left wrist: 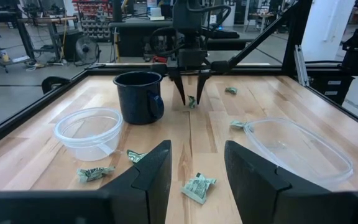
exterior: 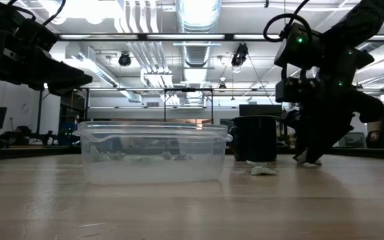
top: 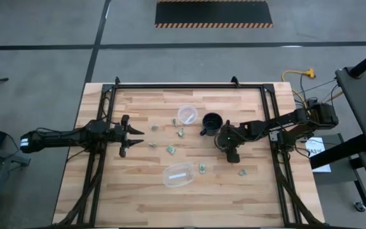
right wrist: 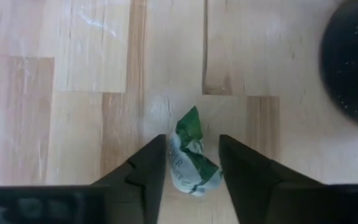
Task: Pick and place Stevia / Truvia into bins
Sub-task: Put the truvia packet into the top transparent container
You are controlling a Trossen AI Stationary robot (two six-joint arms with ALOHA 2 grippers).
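Right gripper (right wrist: pixel 190 163) jaws straddle a packet (right wrist: pixel 192 155), unclosed; left gripper (left wrist: pixel 196 165) parted, empty. Round cup (left wrist: pixel 89 130) looks empty.

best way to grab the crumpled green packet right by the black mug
Take it across its narrow crumpled middle, from straight above. The packet sits crumpled up off the table, so there is some height to close on. The right end effector already straddles it, pointing down, fingers either side, clear of the mug.
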